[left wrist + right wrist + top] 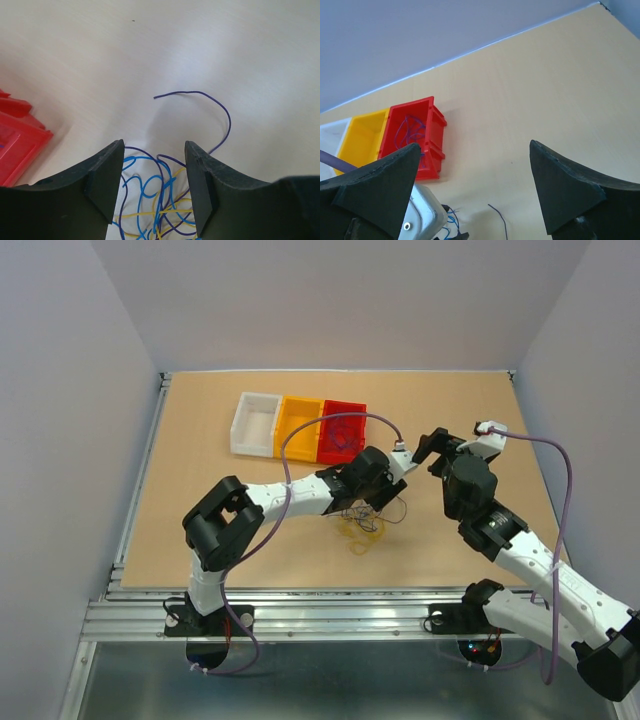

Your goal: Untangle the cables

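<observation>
Cables tangled between spread jaws of left tool.

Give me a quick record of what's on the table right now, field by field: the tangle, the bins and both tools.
tangle: cables in blue, yellow and purple, knotted on the table
loose end: one purple strand arcs out of the knot
left tool: open, fingers either side of the tangle, nothing clamped
right tool: open, empty, away from the tangle
bins: white bin, yellow bin, red bin, side by side
red bin contents: purple wire
</observation>
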You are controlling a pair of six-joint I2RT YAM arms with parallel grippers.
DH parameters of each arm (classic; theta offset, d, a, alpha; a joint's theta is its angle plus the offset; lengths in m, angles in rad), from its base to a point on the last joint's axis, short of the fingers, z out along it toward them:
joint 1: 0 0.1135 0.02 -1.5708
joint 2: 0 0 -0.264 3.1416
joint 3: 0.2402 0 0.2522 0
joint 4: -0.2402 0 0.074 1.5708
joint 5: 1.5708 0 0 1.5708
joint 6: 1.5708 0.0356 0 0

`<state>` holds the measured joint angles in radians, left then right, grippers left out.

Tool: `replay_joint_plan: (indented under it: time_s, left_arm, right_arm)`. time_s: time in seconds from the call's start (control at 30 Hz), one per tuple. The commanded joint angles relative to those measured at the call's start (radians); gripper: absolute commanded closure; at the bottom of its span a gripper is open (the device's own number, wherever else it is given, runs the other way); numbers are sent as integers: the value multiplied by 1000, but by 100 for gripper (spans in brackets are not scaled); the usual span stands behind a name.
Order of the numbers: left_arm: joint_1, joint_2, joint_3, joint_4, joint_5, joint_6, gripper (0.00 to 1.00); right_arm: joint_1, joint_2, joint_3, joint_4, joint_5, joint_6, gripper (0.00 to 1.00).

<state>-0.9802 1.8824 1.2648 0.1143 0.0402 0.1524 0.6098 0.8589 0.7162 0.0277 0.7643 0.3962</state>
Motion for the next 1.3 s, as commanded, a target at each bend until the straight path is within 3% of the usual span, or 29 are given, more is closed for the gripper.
replay_joint_plan:
  time_s: [0.0, 0.3, 0.63, 0.73, 0.83, 0.93, 1.07, 1.27]
  left_arm:
    - [-5, -34, 51, -42, -72, -27, 38]
    - [-21, -6, 74, -102, -100, -17, 44]
    - [-44, -12, 87, -154, -65, -7, 44]
    - [-49, -12, 87, -163, -65, -5, 35]
    - [-54, -17, 81, -165, -66, 1, 20]
    - [-55, -23, 76, -162, -75, 3, 20]
    - [-55, -14, 79, -171, -66, 9, 30]
    - [-57, 23, 103, -203, -14, 13, 57]
  right_arm:
    - [2, -21, -24, 21, 35, 0, 5]
    - [4, -17, -21, 21, 30, 1, 5]
    - [4, -4, -17, 21, 27, 0, 5]
    - [2, 0, -14, 21, 26, 0, 5]
    - [2, 9, -11, 21, 24, -2, 5]
    - [4, 17, -8, 20, 24, -2, 5]
    - [2, 23, -4, 21, 24, -2, 5]
    - [2, 16, -8, 21, 26, 1, 5]
